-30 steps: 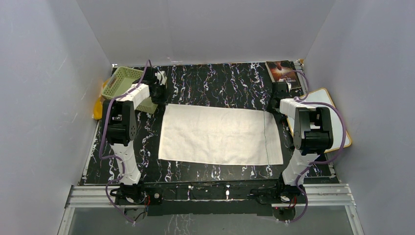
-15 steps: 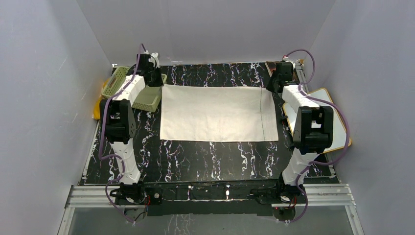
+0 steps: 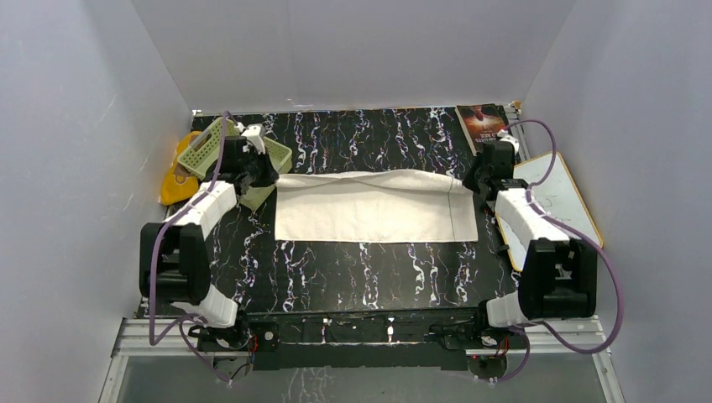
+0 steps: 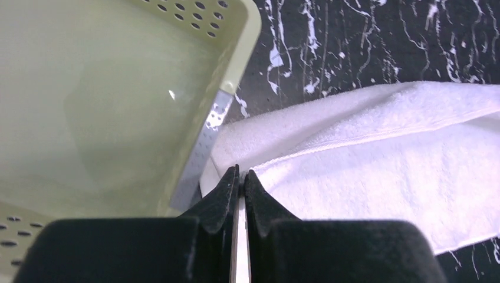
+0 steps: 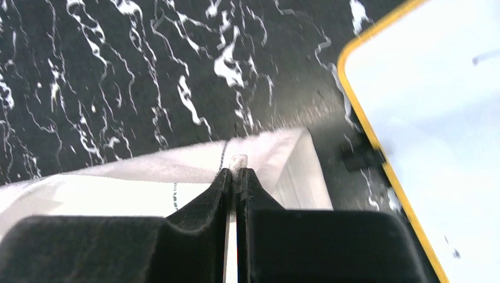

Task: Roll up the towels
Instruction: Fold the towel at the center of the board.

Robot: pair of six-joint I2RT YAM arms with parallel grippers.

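The cream-white towel (image 3: 369,220) lies spread across the middle of the table, its far edge lifted and curled over toward me. My left gripper (image 3: 267,173) is shut on the towel's far left corner (image 4: 241,174), right beside the basket. My right gripper (image 3: 472,180) is shut on the far right corner (image 5: 237,170), where a little cloth pokes out past the tips. The towel (image 4: 383,171) fills the right of the left wrist view; its dark stitched line (image 5: 175,190) shows in the right wrist view. The orange-yellow towel (image 3: 173,183) peeks out at the table's left edge, mostly hidden.
A pale green slotted basket (image 3: 200,148) stands at the far left, its wall (image 4: 203,141) almost touching the left fingers. A yellow-framed whiteboard (image 3: 561,195) lies along the right edge, close to the right gripper (image 5: 448,88). A dark book (image 3: 484,122) sits at the far right corner.
Both grippers first dragged the towel away from me, then came back toward me with its far corners, so the far edge now curls over the towel. Both arms have risen.
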